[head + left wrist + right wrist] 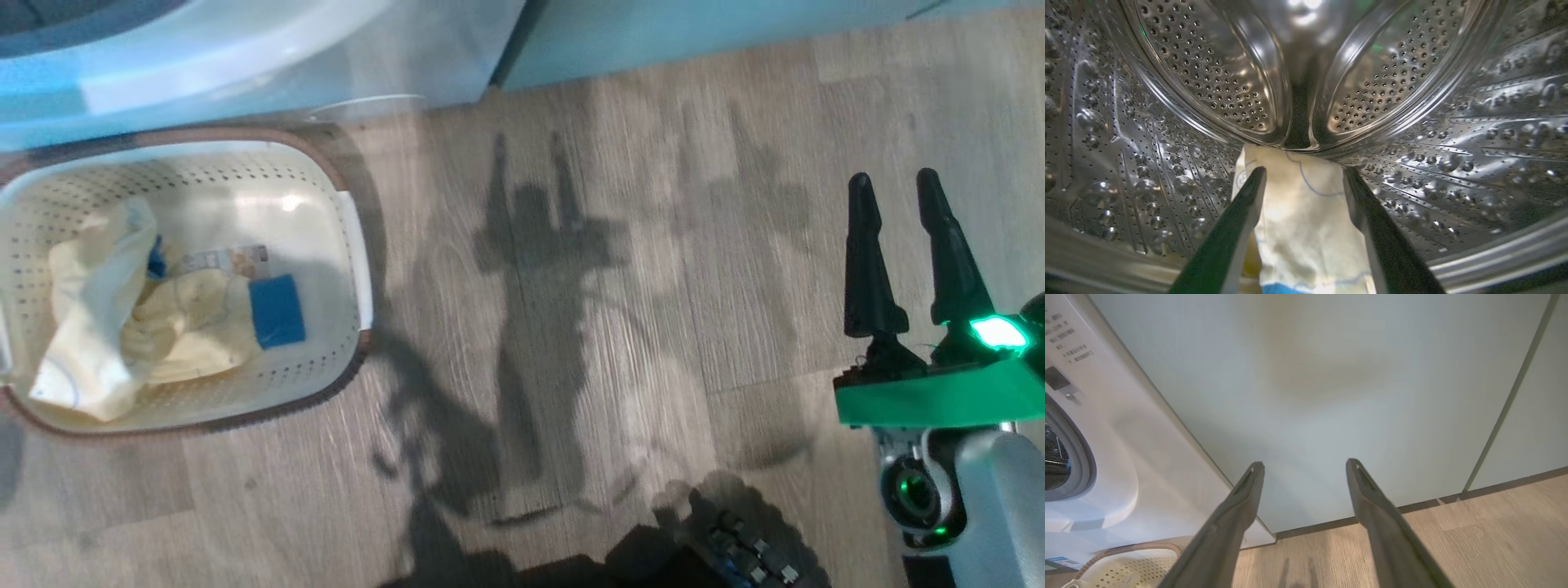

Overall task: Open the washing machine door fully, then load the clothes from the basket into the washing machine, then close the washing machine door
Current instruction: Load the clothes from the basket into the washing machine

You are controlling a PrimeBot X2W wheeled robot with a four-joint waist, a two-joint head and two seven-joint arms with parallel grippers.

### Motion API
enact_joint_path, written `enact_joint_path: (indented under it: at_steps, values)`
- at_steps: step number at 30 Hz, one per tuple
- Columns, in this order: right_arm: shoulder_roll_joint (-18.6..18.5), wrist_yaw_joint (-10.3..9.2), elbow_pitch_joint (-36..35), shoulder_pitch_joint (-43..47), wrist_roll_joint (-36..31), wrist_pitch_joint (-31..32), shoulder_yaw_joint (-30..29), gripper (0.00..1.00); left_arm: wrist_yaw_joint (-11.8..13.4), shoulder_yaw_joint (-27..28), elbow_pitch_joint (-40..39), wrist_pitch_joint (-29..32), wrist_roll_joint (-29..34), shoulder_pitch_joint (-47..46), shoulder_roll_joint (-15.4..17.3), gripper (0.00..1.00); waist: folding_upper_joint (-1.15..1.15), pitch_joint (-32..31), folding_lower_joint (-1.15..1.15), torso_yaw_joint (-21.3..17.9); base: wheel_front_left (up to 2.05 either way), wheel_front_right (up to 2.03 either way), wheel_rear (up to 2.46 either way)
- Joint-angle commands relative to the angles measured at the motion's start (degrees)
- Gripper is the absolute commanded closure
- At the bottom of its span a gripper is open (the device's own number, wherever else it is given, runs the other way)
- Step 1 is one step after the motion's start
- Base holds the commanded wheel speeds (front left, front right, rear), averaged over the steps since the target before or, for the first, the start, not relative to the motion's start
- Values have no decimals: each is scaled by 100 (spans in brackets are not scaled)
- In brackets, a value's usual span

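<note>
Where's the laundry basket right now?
In the head view, the basket sits on the wooden floor at the left side, just in front of the washing machine. It has clothes lying inside it.

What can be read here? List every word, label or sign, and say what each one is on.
Printed lines on the washing machine front panel: too small and tilted to read.
Blue sticker at the machine's lower corner: blurred, unreadable.
Label on the floor of the basket: blurred, unreadable.
No text can be quoted.
</note>
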Motion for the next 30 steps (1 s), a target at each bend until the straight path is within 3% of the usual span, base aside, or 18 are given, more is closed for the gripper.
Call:
enact_joint_path:
  at_steps: [1,9,22,30]
  values:
    - [-66,-16,-136,90,-42,-38,54,0,15,187,-223,-69,-32,56,262,0,0,-109,0,88,0,0,0]
    - [-66,-16,-98,232,-277,-38,-116,0,241,436,-1348,-397,-226,1387,26,0,0,-514,0,347,0,0,0]
    - [-66,-16,-12,391,-651,-38,-172,0,1508,778,-4494,-461,158,4427,-458,0,0,-1054,0,746,0,0,0]
    - [-66,-16,160,597,-836,-38,-109,0,1803,692,-5240,-463,333,5640,-860,0,0,-1578,0,984,0,0,0]
